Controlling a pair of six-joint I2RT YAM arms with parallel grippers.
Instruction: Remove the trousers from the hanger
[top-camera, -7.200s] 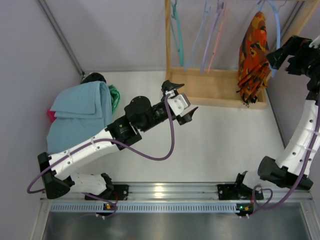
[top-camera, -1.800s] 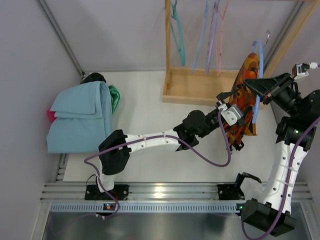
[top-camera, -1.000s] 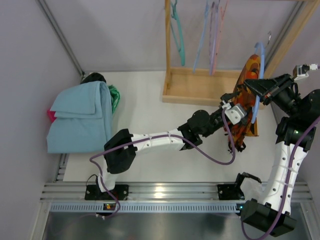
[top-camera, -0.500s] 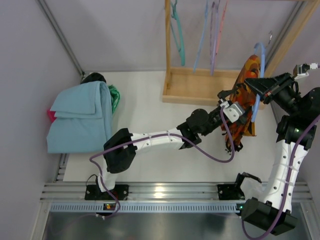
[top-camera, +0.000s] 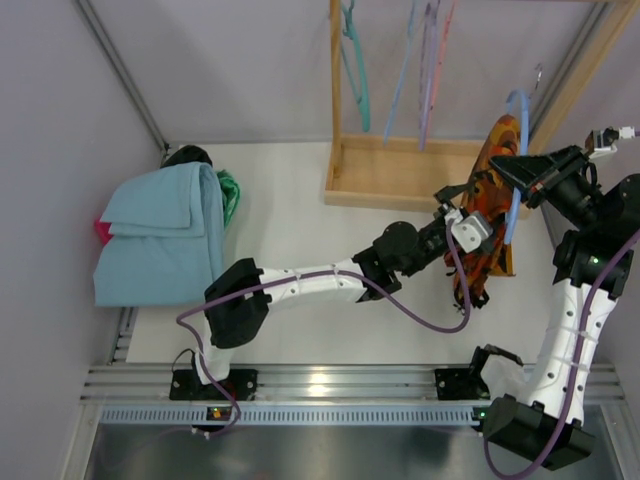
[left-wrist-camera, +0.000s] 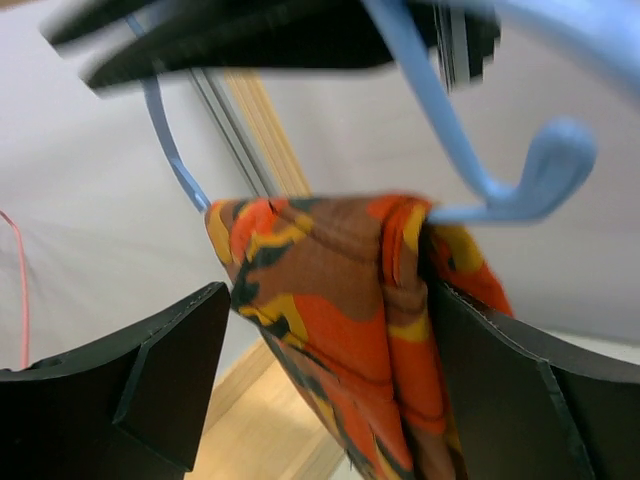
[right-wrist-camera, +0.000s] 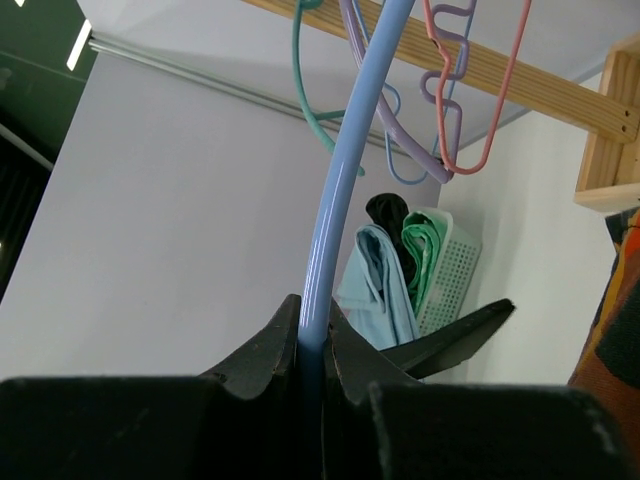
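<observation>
The trousers (top-camera: 492, 205), orange, red and black patterned, hang folded over a light blue hanger (top-camera: 517, 150) at the right, in front of the wooden rack. My right gripper (top-camera: 518, 172) is shut on the hanger's bar (right-wrist-camera: 345, 180), which runs up from between its fingers (right-wrist-camera: 280, 350). My left gripper (top-camera: 470, 228) is open and straddles the hanging trousers (left-wrist-camera: 340, 300). One finger (left-wrist-camera: 150, 370) stands clear of the cloth on the left. The other finger (left-wrist-camera: 530, 390) lies against the cloth on the right. The hanger's hooked end (left-wrist-camera: 540, 170) shows above the cloth.
A wooden rack (top-camera: 400, 180) stands at the back with green (top-camera: 356, 70), purple (top-camera: 428, 60) and pink hangers. A light blue cloth pile (top-camera: 160, 235) covers a white basket (right-wrist-camera: 445, 275) of clothes at the left. Walls close in on both sides.
My left gripper has closed slightly and moved to the trousers. The right gripper has closed on the hanger and taken it off the rack.
</observation>
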